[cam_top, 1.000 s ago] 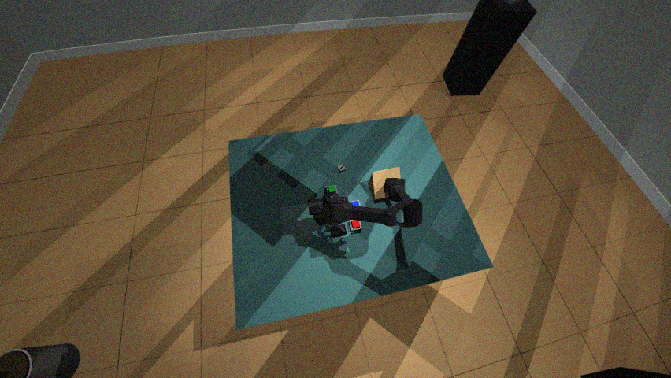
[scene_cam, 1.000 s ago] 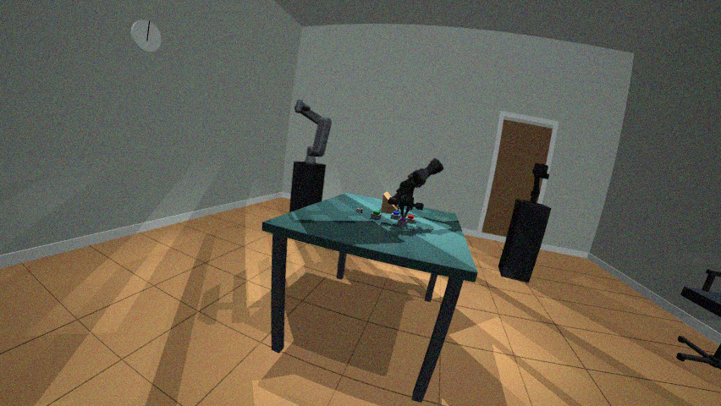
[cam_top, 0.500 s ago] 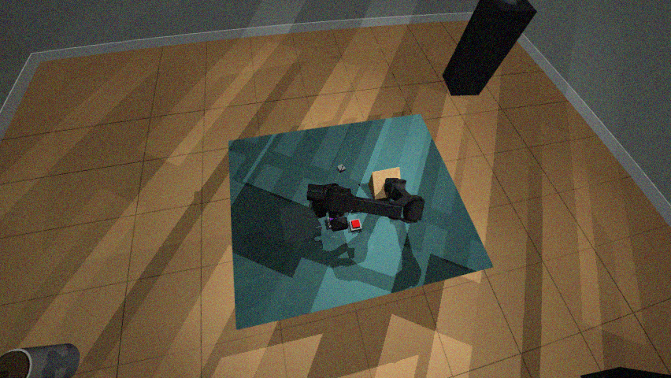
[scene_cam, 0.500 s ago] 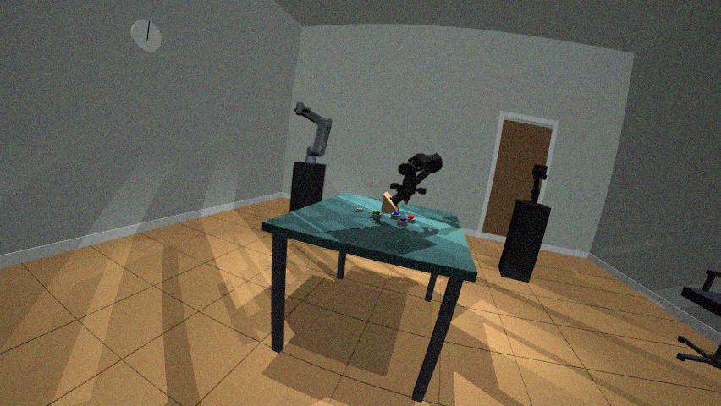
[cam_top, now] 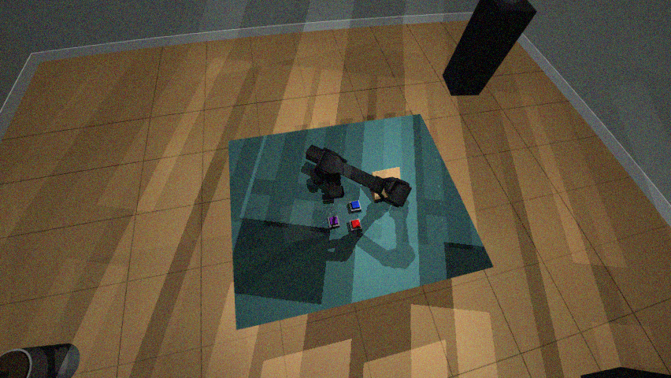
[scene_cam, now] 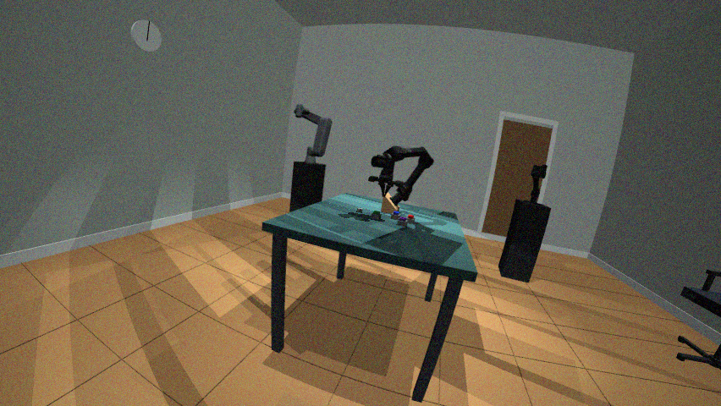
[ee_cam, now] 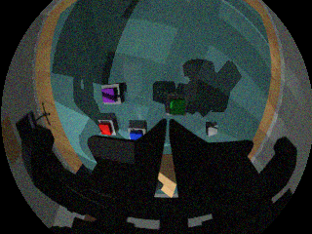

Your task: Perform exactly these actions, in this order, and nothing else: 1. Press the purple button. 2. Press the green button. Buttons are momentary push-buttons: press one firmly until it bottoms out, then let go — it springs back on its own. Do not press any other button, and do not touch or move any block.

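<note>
My gripper [scene_cam: 384,194] [ee_cam: 167,122] is shut with nothing between its fingertips. It hangs above the table, and in the wrist view its tips show just below the green button [scene_cam: 376,215] [ee_cam: 177,106]. The arm hides the green button in the top view. The purple button [cam_top: 333,220] [scene_cam: 403,220] [ee_cam: 109,95] stands apart from the gripper, at the upper left in the wrist view. Its cap is up, with a dark shadow stripe across it.
The red button [cam_top: 355,224] [scene_cam: 410,216] [ee_cam: 105,129] and blue button [cam_top: 355,205] [scene_cam: 396,213] [ee_cam: 136,136] stand near the purple one. A tan wooden block [cam_top: 387,172] [ee_cam: 167,185] is by the arm's base. A small grey block [scene_cam: 359,210] [ee_cam: 212,130] lies beyond the green button.
</note>
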